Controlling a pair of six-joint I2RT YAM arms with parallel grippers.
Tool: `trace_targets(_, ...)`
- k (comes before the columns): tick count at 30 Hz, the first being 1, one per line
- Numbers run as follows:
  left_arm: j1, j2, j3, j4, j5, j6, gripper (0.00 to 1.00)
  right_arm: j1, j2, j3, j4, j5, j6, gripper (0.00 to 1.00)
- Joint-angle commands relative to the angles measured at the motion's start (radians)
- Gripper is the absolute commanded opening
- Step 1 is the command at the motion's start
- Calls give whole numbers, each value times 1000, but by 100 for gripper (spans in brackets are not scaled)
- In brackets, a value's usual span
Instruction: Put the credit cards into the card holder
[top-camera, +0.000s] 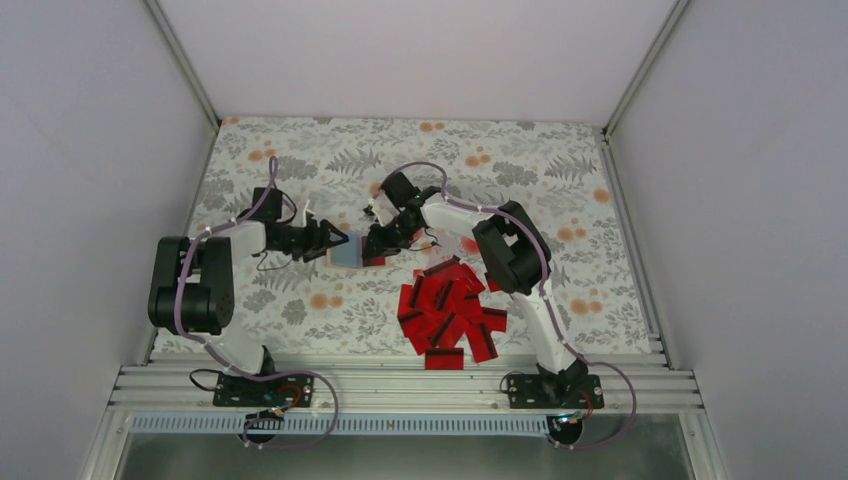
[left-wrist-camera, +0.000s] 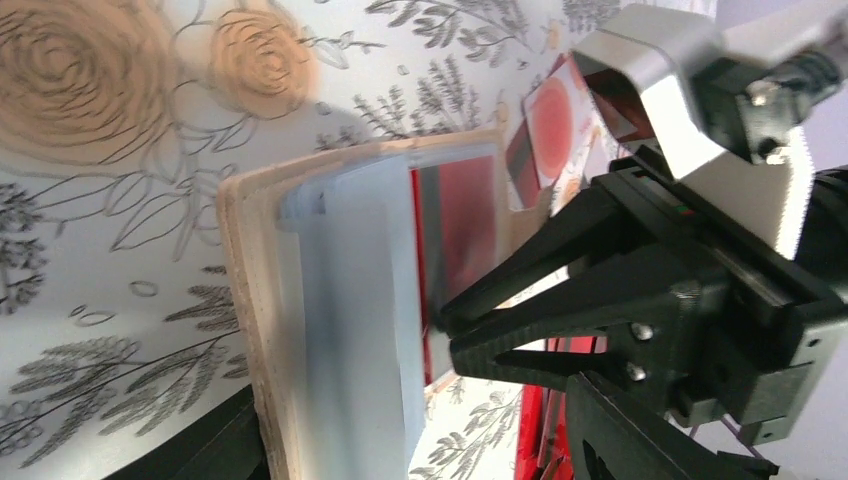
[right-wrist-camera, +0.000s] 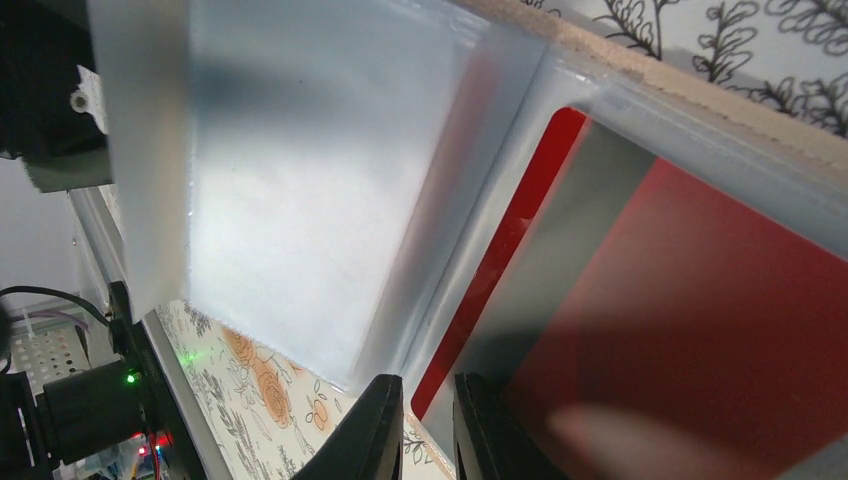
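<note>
Floral-printed cloth (top-camera: 560, 170) forms the work surface. Left gripper (top-camera: 333, 240) moves open over the tan-beige flat card holder (top-camera: 346, 256) mid-cloth, its clear sleeve (right-wrist-camera: 300, 190) showing. Its jaws stand wide, not clamping it. Right gripper (left-wrist-camera: 445, 335) pinches one red, grey-striped credit card (left-wrist-camera: 465, 230), partly inside the sleeve. The top view shows the remaining red cards (top-camera: 450, 310), heaped near-right.

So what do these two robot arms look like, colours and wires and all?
The left arm and right arm match: white links, chunky black joints, black base plates. A thin purple cable loops along each. The left gripper and right gripper are black, each with two tapered wedge-shaped fingers.
</note>
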Motion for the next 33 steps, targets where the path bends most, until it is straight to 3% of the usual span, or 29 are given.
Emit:
trace_targets(1,-26,-33,50,-41,39,31,64,-5,48,11,-35,38,-12,15)
trace_targets(16,-178,-2,202,-196,-229,20,51,-22,1,-1,4,32,18,15)
trace_targets(33,-301,60,319,-244,-386,-28,42,-82,-206,-103,-29,119,-7,14)
